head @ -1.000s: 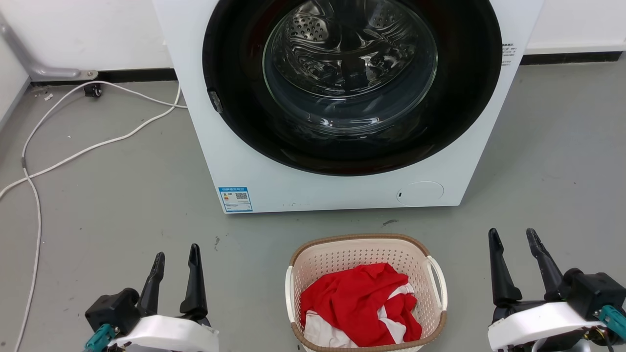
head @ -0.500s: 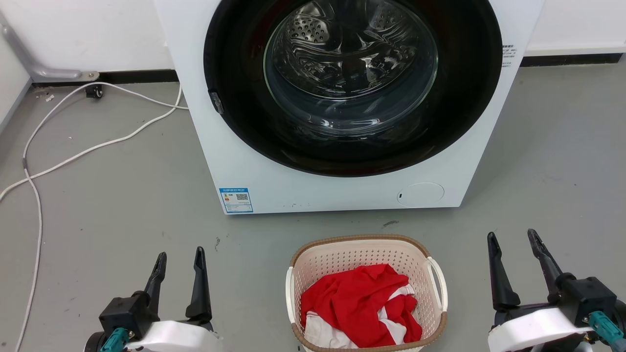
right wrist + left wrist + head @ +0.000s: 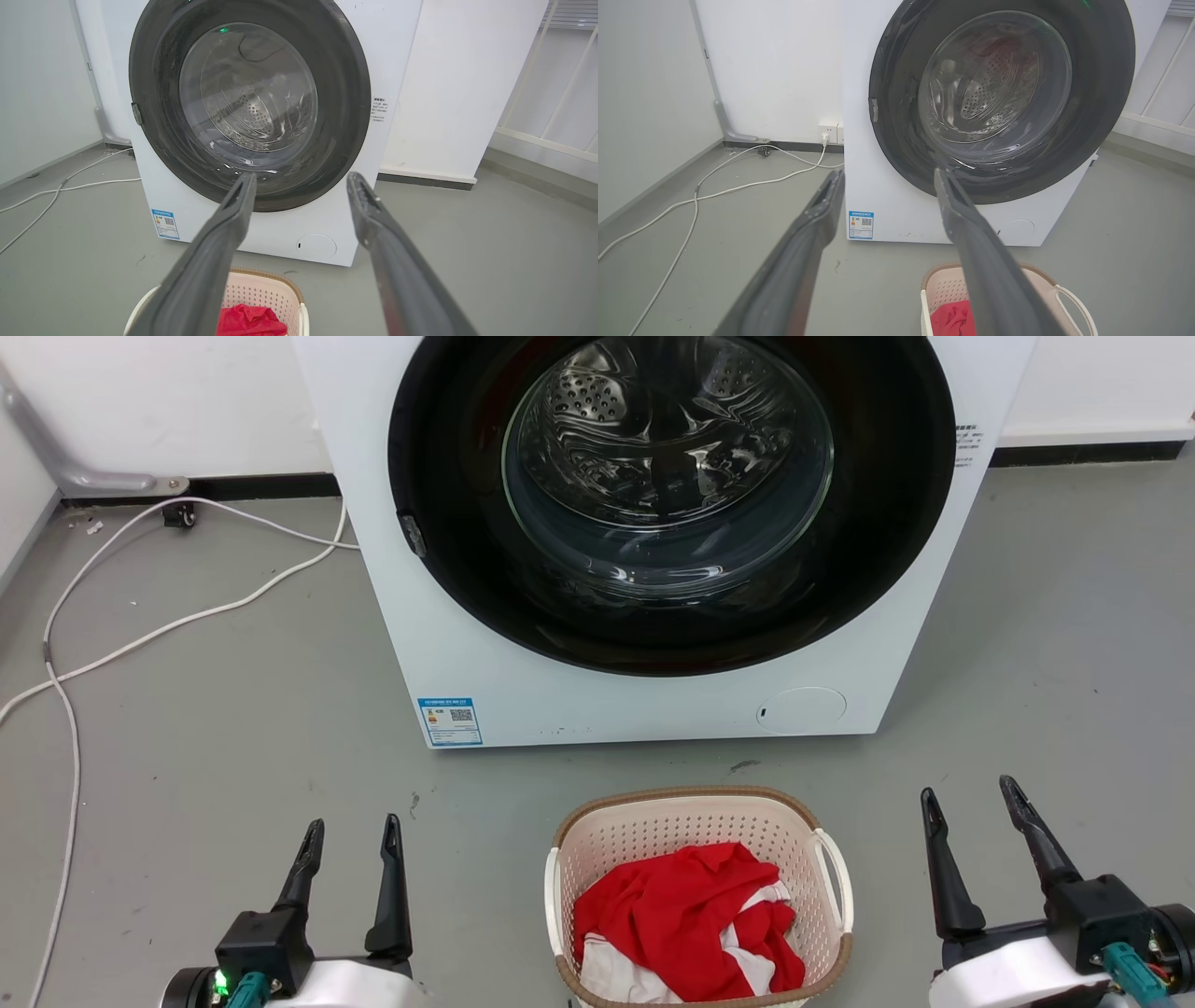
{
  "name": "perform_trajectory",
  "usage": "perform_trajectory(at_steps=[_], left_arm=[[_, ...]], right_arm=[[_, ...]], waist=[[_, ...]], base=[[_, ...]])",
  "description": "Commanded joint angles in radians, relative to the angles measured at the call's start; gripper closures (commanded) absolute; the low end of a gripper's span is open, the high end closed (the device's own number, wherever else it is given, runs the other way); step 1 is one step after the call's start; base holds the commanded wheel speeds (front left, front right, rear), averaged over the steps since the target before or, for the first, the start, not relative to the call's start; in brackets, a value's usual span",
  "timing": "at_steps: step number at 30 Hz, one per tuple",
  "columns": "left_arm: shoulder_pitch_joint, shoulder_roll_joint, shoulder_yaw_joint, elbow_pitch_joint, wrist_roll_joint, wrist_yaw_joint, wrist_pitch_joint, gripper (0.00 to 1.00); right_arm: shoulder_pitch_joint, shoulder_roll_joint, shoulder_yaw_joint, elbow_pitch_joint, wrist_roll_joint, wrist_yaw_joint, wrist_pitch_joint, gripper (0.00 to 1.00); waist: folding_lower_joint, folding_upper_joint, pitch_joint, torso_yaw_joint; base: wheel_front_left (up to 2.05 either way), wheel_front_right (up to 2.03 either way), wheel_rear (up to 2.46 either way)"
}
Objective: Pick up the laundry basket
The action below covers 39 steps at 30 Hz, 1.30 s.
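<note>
Left tool (image 3: pixel 353 821) has edged nearer the laundry basket (image 3: pixel 695 823); right tool (image 3: pixel 966 786) barely shifted.

The right fingers (image 3: pixel 210 261) stand spread to the right of the laundry basket (image 3: pixel 261 291) holding red cloth (image 3: pixel 250 322), white washer (image 3: pixel 289 224) beyond.

Lower centre: cream perforated plastic basket (image 3: pixel 693 823), matt; crumpled red cloth (image 3: pixel 672 915) inside. Upper centre: round glass washer door (image 3: pixel 667 462), glossy.

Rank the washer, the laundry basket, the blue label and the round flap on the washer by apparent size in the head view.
1. washer
2. laundry basket
3. round flap and blue label: about alike, with the flap a little wider, so not ranked.
</note>
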Motion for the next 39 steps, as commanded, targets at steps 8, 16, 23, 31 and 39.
perform_trajectory(at_steps=[8,16,23,31,39], left_arm=[[0.018,0.003,-0.001,-0.007,0.067,0.01,-0.02,0.0],[0.022,0.003,0.003,-0.004,0.083,0.012,-0.026,0.0],[0.024,0.003,0.003,0.001,0.079,0.014,-0.025,0.0],[0.024,0.003,0.003,0.007,0.07,0.013,-0.025,0.0],[-0.023,0.003,-0.017,0.043,0.067,-0.019,-0.025,0.0]], right_arm=[[0.02,-0.002,-0.006,-0.009,-0.058,0.0,-0.02,0.0],[0.018,-0.002,-0.012,-0.009,-0.059,0.0,-0.025,0.0],[0.02,-0.002,-0.014,-0.003,-0.044,0.0,-0.025,0.0],[0.019,-0.002,-0.016,0.003,-0.033,0.0,-0.025,0.0],[0.001,-0.002,-0.024,0.015,-0.033,0.0,-0.025,0.0]], waist=[[0.0,0.0,-0.004,0.004],[0.0,0.0,-0.004,0.007],[0.0,0.0,-0.005,0.008],[0.0,0.0,-0.004,0.007],[0.0,0.0,0.014,0.003]], base=[[0.0,0.0,0.0],[0.0,0.0,0.0],[0.0,0.0,0.0],[0.0,0.0,0.0],[0.0,0.0,0.0]])
